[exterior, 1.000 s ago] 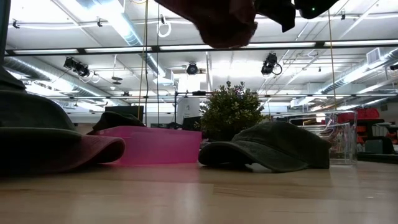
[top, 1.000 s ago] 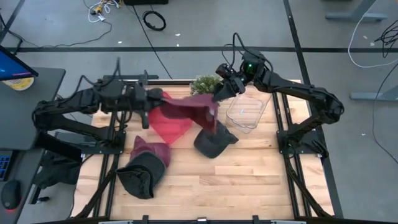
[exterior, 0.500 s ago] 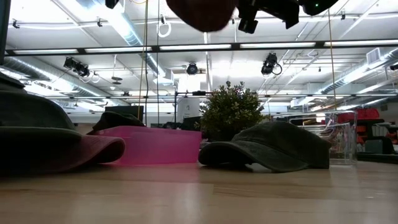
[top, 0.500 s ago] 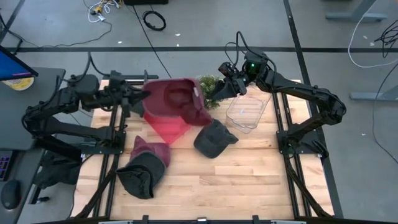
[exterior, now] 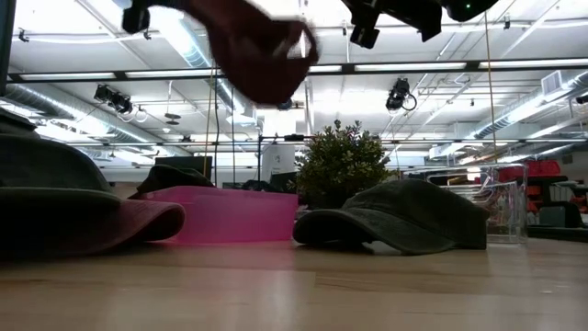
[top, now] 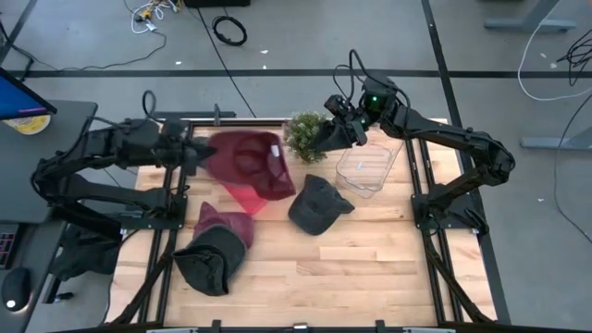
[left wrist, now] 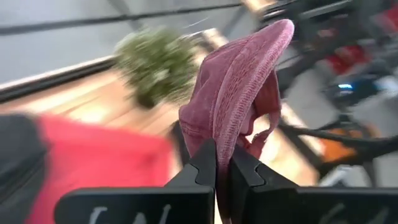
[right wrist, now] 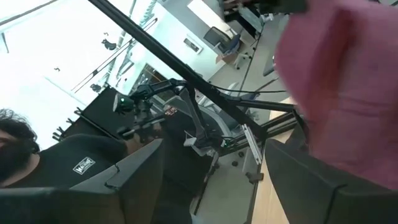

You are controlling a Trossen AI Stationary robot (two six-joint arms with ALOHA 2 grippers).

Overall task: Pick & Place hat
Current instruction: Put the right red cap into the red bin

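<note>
Now my left claw (left wrist: 222, 163) is clenched tight on the edge of the red hat (top: 248, 164). The hat hangs up in the air, well above the counter (top: 370, 268). It sticks out from my left claw toward the middle, with its long side running across the counter. Right under it sits the pink bin (exterior: 230, 216). So the bin lies straight down from the hat, and I think that is where the hat should go. My left arm is the near one for this, since it already has the hat.

My right claw (top: 331, 136) is let go, its fingers spread wide with nothing in them. It waits up high near the plant (top: 303, 130), beside the clear box (top: 367, 166). A dark hat (top: 317, 204) lies on the counter between the bin and the box. Two more hats (top: 215, 246) lie nearer the front.
</note>
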